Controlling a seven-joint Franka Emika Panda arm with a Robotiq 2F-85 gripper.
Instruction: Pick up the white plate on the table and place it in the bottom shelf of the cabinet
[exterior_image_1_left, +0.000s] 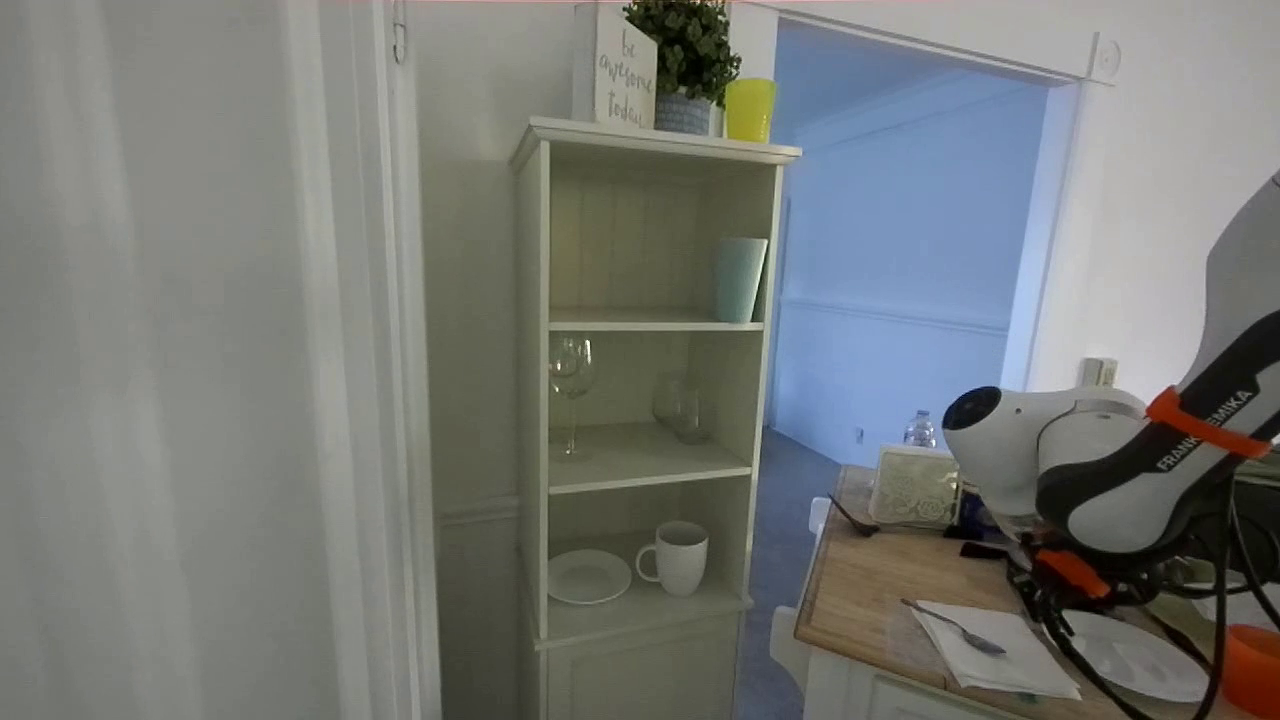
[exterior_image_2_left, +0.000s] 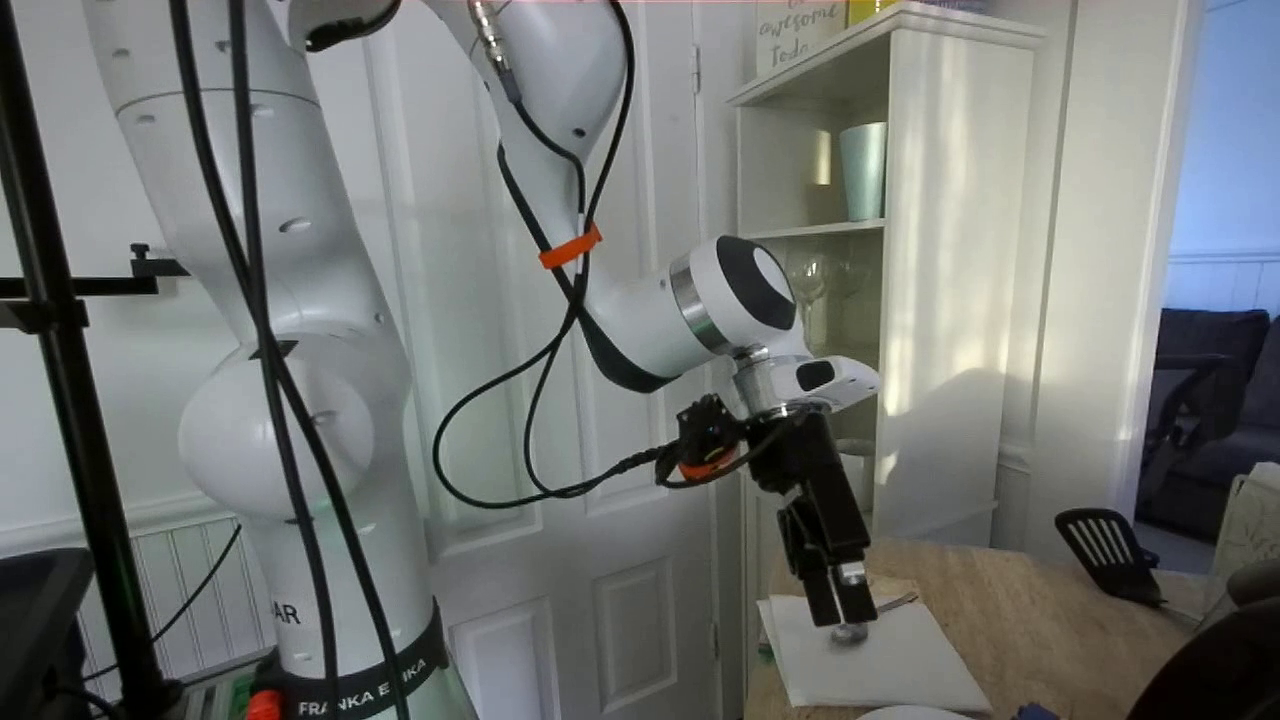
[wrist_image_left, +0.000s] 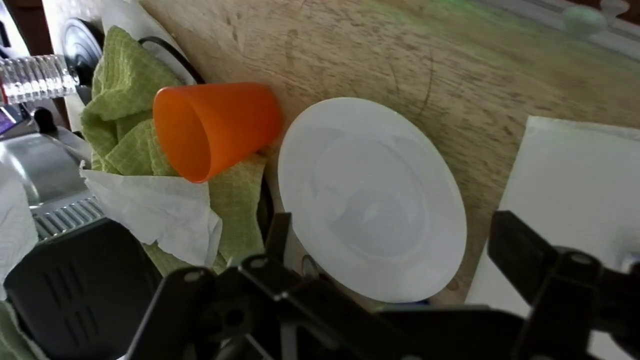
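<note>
The white plate (wrist_image_left: 370, 200) lies flat on the wooden table (exterior_image_1_left: 880, 600). It also shows in both exterior views, beside the paper sheet (exterior_image_1_left: 1135, 655) and at the bottom edge (exterior_image_2_left: 912, 713). My gripper (wrist_image_left: 395, 237) is open and empty, its fingers apart above the paper sheet. In an exterior view the gripper (exterior_image_2_left: 842, 608) points down over the paper sheet. The cream cabinet (exterior_image_1_left: 640, 675) stands beyond the table. Its bottom shelf (exterior_image_1_left: 650, 613) holds another white plate (exterior_image_1_left: 588, 577) and a white mug (exterior_image_1_left: 680, 558).
A paper sheet (wrist_image_left: 575, 190) bears a spoon (exterior_image_1_left: 955, 630). An orange cup (wrist_image_left: 220, 127) stands upright by a green cloth (wrist_image_left: 122, 85). A black spatula (exterior_image_2_left: 1108, 555) lies at the table's far side. Glasses (exterior_image_1_left: 572, 375) stand on the middle shelf.
</note>
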